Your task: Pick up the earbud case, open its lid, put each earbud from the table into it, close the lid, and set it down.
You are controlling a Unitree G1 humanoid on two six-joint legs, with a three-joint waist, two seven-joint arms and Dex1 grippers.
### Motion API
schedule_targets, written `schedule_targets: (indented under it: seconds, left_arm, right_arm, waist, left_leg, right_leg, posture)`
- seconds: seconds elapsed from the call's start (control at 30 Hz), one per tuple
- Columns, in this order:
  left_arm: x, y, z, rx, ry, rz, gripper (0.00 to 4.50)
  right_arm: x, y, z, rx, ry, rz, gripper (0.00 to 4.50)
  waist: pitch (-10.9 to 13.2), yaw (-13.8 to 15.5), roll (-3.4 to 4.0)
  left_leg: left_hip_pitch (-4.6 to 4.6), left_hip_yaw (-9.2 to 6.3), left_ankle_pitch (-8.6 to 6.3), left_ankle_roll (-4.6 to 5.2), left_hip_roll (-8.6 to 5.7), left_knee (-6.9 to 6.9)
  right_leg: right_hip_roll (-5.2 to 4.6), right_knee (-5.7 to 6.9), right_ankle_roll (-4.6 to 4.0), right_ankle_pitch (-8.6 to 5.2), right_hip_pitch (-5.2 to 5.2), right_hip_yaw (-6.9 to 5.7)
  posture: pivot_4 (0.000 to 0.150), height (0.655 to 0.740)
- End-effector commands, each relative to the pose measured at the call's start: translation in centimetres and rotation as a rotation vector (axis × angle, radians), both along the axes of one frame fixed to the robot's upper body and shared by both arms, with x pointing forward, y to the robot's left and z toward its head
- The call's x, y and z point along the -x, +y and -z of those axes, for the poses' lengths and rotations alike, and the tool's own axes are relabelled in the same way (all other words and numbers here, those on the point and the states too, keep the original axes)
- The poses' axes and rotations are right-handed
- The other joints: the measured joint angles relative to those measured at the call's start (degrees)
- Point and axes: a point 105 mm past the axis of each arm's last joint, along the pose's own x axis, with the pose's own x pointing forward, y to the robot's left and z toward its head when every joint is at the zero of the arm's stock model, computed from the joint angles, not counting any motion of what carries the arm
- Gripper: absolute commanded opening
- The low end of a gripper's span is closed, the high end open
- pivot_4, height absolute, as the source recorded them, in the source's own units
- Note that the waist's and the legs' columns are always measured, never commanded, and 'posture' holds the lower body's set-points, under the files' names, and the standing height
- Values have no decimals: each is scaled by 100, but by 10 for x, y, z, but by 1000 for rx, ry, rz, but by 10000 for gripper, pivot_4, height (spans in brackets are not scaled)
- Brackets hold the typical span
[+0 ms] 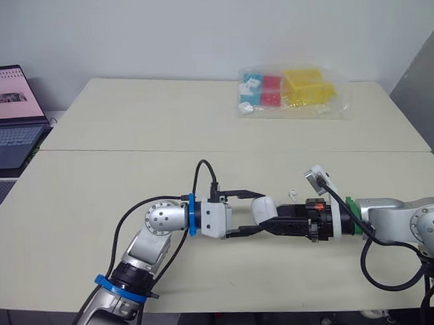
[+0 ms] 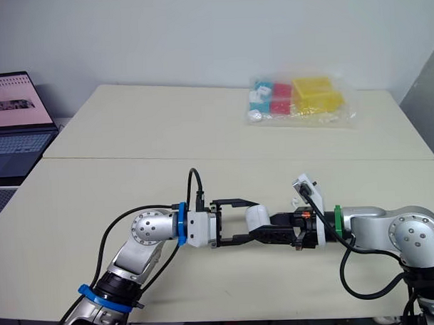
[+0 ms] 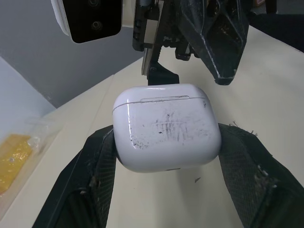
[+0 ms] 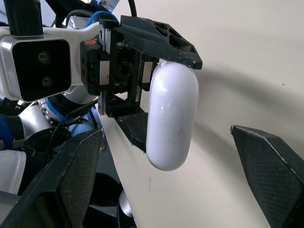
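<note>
The white earbud case [image 3: 166, 126] has its lid closed and is scuffed with dark marks. It hangs just above the table, with my left gripper [image 1: 257, 212] shut on its two sides. My right gripper [image 4: 166, 133] faces it from the right and stands open, its fingers [image 4: 71, 166] spread to either side of the case's lid end. Whether they touch the case I cannot tell. One small white earbud [image 1: 292, 194] lies on the table just behind the right gripper.
A clear plastic bag [image 1: 289, 92] of yellow, red and blue items lies at the back right of the beige table [image 1: 130, 137]. An open laptop [image 1: 12, 120] stands off the table's left edge.
</note>
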Motion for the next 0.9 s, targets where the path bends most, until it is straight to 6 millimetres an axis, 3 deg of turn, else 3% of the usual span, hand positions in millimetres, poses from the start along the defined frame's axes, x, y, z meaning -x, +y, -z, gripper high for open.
schedule_targets:
  seconds: [0.03, 0.37, 0.67, 0.83, 0.9]
  left_arm:
    - [4, -6, -7, 29, -32, 18, 27885]
    - [3, -6, -8, 36, -38, 14, 27883]
    - [9, -5, -8, 61, -10, 45, 27883]
    - [-1, 0, -6, 29, 27, -8, 44061]
    - [-3, 1, -6, 14, 24, -14, 45000]
  right_arm:
    - [0, 2, -3, -22, -14, -6, 41310]
    - [-2, 0, -1, -22, -13, 0, 7435]
    - [0, 1, -1, -35, -4, -18, 7512]
    - [3, 3, -1, -41, 1, -34, 7512]
    - [4, 3, 0, -37, 1, -36, 7512]
  waist:
    - [0, -3, 0]
    - [0, -17, 0]
    - [0, -27, 0]
    - [0, -32, 0]
    - [0, -33, 0]
  left_leg:
    - [0, 0, 0, 0, 0, 0]
    - [0, 0, 0, 0, 0, 0]
    - [0, -1, 0, 0, 0, -1]
    - [0, -1, 0, 0, 0, 0]
    - [0, -1, 0, 0, 0, 0]
  right_leg:
    - [0, 1, 0, 0, 0, 0]
    - [1, 1, 0, 0, 0, -1]
    - [1, 0, 0, 0, 0, 0]
    - [1, 1, 0, 0, 0, 0]
    - [1, 1, 0, 0, 0, -1]
  posture:
    - [1500, 7364]
    - [1500, 7364]
    - [1500, 7364]
    - [1500, 7364]
    - [1500, 7364]
